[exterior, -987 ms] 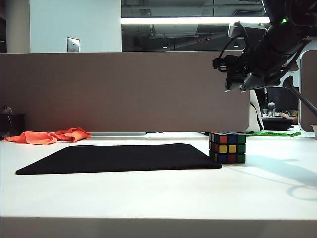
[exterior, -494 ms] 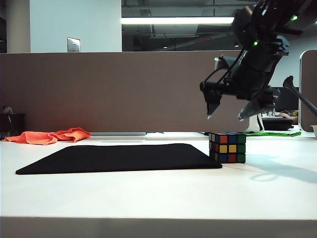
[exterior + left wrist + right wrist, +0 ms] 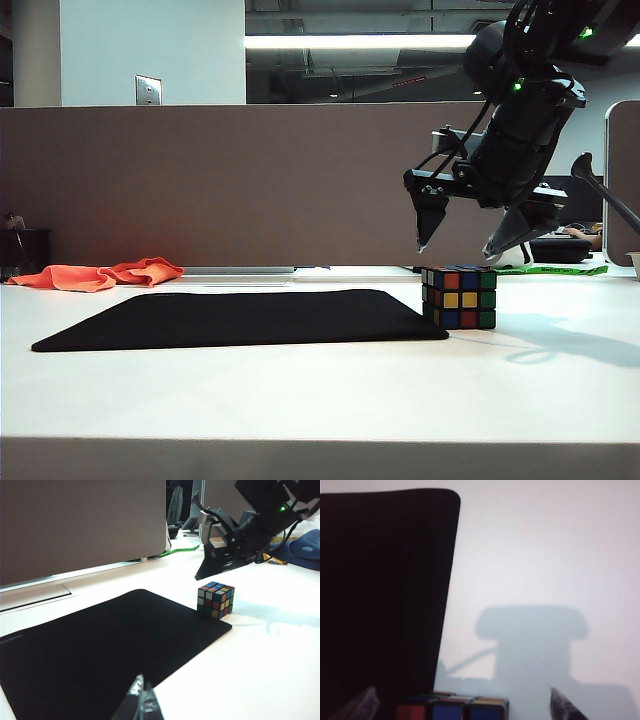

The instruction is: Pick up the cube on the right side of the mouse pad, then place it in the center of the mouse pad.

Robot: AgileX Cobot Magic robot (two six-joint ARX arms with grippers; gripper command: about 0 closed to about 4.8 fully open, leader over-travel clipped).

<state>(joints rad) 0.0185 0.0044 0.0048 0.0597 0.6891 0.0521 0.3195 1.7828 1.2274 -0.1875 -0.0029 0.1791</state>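
The cube stands on the white table, touching the right edge of the black mouse pad. My right gripper hangs just above the cube, pointing down and open, one fingertip over each side, touching nothing. In the right wrist view the cube shows low between the wide-apart fingers, beside the mouse pad. My left gripper hovers shut off to the left of the mouse pad, far from the cube. It is out of the exterior view.
An orange cloth lies at the back left of the table. A brown partition runs behind the table. White table surface extends in front of the pad and to the cube's right.
My right arm came down and leftward from high on the right to just above the cube, and its jaws spread wide. The cube and pad stayed put.
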